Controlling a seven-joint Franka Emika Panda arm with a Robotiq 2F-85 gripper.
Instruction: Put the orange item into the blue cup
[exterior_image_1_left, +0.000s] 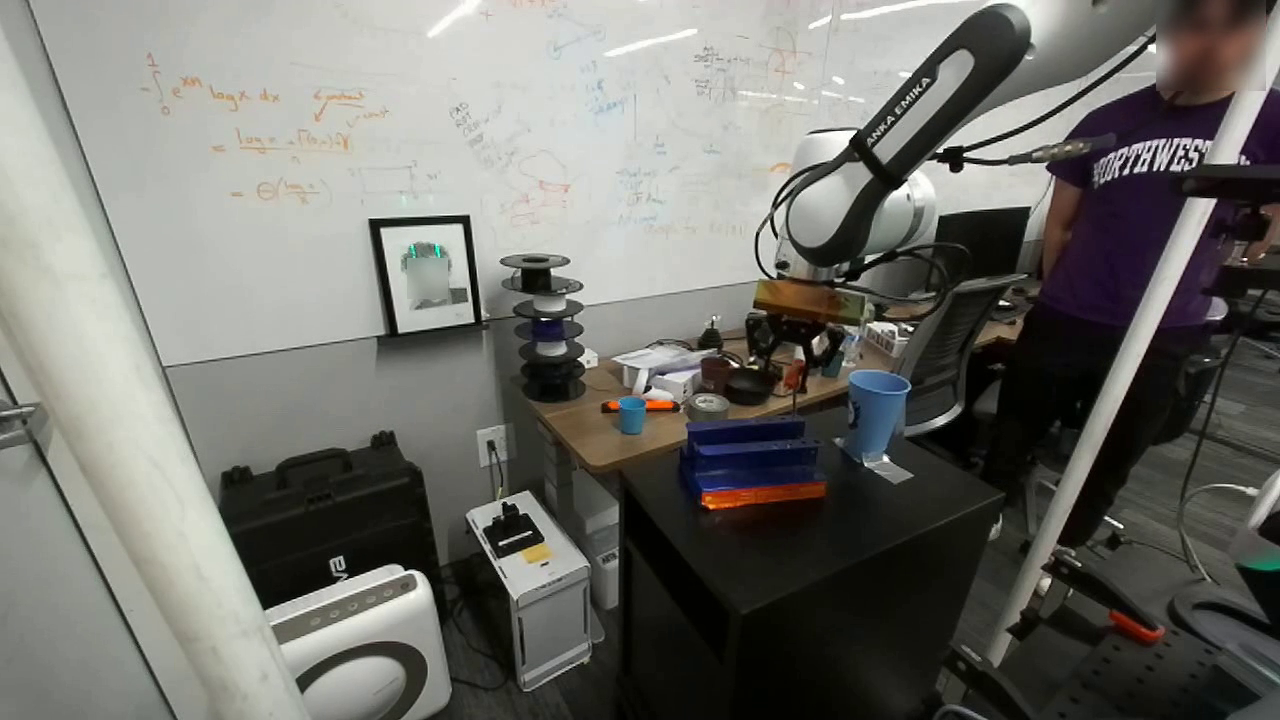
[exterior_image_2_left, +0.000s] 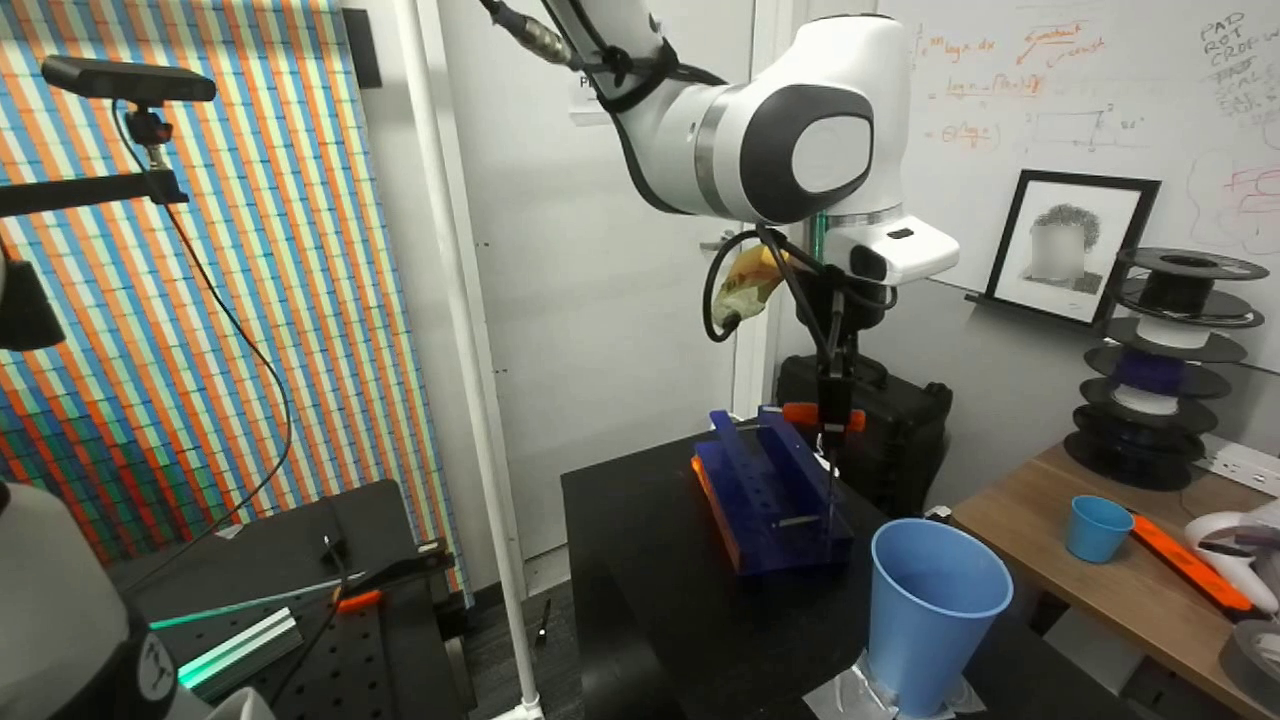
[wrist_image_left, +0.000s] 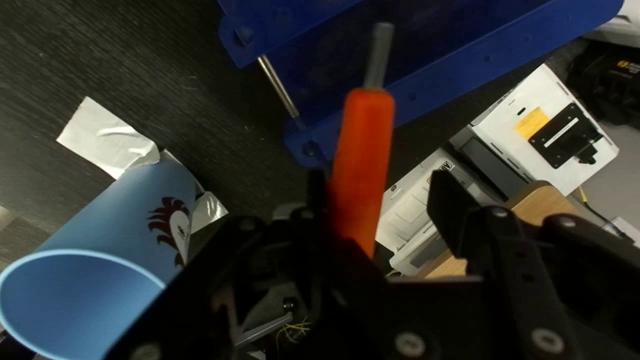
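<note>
The orange item is an orange-handled tool (exterior_image_1_left: 794, 374) with a thin metal shaft hanging straight down over the blue rack; its handle also shows in an exterior view (exterior_image_2_left: 797, 414) and the wrist view (wrist_image_left: 362, 160). My gripper (exterior_image_1_left: 797, 360) is around the handle. In the wrist view, its fingers (wrist_image_left: 380, 181) are apart: the handle lies close to the left finger, with a gap to the right one. I cannot tell whether the shaft tip rests in the rack. The tall light-blue cup (exterior_image_2_left: 930, 625) stands upright, taped to the black cabinet, beside the rack; it also shows in the wrist view (wrist_image_left: 100, 235).
The blue rack (exterior_image_1_left: 745, 455) with an orange base sits on the black cabinet (exterior_image_1_left: 780, 550). A wooden desk (exterior_image_2_left: 1060, 590) behind carries a small blue cup (exterior_image_2_left: 1097, 528), an orange cutter and a stack of spools (exterior_image_1_left: 548, 330). A person (exterior_image_1_left: 1150, 220) stands at the side.
</note>
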